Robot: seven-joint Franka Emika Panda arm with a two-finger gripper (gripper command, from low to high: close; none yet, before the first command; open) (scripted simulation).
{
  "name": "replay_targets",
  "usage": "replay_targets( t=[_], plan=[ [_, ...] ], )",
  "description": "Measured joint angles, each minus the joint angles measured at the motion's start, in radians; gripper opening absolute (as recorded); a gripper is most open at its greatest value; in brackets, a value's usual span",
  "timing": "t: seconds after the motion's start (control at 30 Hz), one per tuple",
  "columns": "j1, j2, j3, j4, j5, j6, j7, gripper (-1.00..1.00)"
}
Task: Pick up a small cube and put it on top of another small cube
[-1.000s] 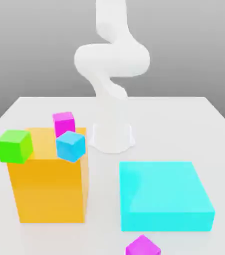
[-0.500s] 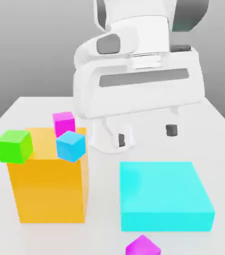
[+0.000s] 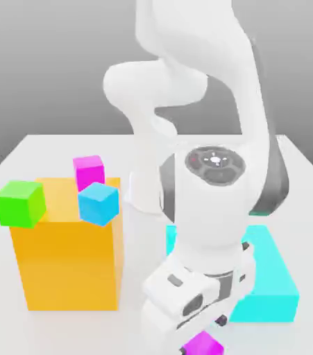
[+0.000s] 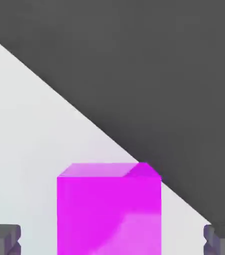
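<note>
Two views, taken in turn. Exterior view first: white arm (image 3: 207, 187) bent forward and low over the near edge of the pale bench (image 3: 41, 149), wrist housing in front of the flat cyan block (image 3: 273, 284) and covering most of it. Small cube (image 3: 204, 344) of violet-leaning magenta at the very front edge of the picture, on the bench, partly hidden under the lowered wrist, near the cyan block's front corner. Tall orange block (image 3: 69, 267) toward the exterior view's left, well apart from that cube. On or against its top: a green cube (image 3: 20, 203) at the left corner, a blue cube (image 3: 98, 202) at the right front corner, a pinker magenta cube (image 3: 89, 171) just behind the blue one.

Hand view next: small cube (image 4: 109, 209) centred between the two dark fingertips (image 4: 3, 239), one at each lower corner of the picture, both standing clear of the cube's sides. Hand (image 4: 112, 240) released, spread wide, grasping nothing. Cube upright on the pale bench (image 4: 24, 139), close beside the bench's edge, with dark ground beyond that edge.
</note>
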Motion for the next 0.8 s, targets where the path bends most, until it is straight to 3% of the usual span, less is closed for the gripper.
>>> replay_targets(
  t=[0.23,0.5,0.8],
  plan=[
    [-0.001,0.003,0.001,0.001,0.000,0.001,0.000,-1.00],
    [0.020,-0.190,-0.033,0.015,-0.038,-0.182,0.046,-1.00],
    [-0.075,-0.506,-0.102,-0.089,-0.065,-0.393,0.199,-1.00]
  ],
)
